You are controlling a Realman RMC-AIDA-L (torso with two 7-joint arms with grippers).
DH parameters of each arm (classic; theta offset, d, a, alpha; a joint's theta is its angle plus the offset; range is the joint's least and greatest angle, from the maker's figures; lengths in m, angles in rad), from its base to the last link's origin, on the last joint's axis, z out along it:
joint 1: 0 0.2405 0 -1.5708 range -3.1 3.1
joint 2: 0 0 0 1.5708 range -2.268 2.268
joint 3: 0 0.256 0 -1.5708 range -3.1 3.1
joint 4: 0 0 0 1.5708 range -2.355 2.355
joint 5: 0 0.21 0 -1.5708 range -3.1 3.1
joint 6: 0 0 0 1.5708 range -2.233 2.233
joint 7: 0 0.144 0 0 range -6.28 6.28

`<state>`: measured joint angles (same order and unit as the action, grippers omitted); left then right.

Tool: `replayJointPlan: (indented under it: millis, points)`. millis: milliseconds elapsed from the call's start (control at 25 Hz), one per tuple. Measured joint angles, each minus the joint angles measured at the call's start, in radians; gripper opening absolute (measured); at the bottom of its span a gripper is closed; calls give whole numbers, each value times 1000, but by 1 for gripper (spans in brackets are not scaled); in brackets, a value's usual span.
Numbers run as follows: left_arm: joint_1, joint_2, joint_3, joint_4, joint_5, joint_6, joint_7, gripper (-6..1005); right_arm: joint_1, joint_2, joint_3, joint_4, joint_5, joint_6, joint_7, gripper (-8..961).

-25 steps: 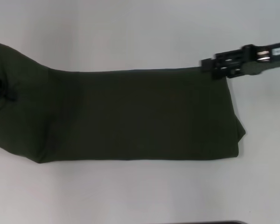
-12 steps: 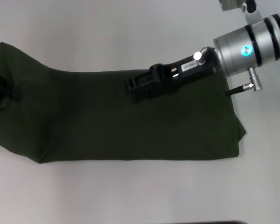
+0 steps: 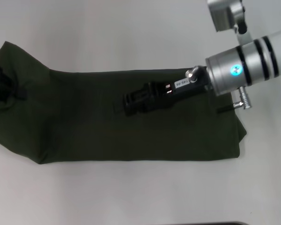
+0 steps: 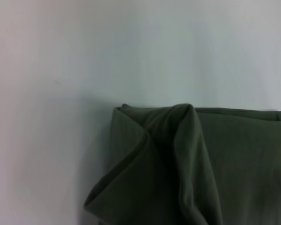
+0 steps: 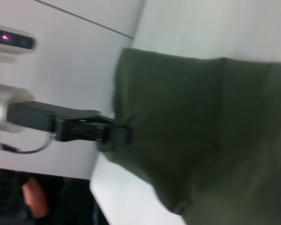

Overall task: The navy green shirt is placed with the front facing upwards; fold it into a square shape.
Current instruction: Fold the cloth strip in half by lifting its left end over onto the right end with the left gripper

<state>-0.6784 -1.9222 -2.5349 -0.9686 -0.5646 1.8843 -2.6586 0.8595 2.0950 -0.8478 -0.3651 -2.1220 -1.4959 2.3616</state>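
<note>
White table (image 3: 131, 37) bears the navy green shirt (image 3: 84, 126), left gripper (image 3: 1, 86) seemingly pinching it.

The navy green shirt (image 3: 131, 117) is laid across the table (image 3: 131, 37) as a long folded band, running from the left edge of the head view to a point well short of the right edge. Bare table is left behind it, in front of it and to its right. The right gripper (image 3: 131, 104) is held over the middle of the band, nearer its far edge, with the arm reaching in from the upper right. The left gripper (image 3: 0, 86) is set at the band's left end (against the bunched cloth there), and the cloth is raised into a fold.
</note>
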Motion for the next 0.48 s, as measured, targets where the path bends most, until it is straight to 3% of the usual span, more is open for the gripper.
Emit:
replayJointPlan:
  millis: [320, 480]
  points:
    - [-4, -3, 1, -1, 0, -5, 0, 111, 77, 11, -91, 128, 4, 127, 25, 486]
    - [-6, -3, -4, -5, 0, -2, 0, 111, 111, 15, -94, 169, 4, 165, 25, 285]
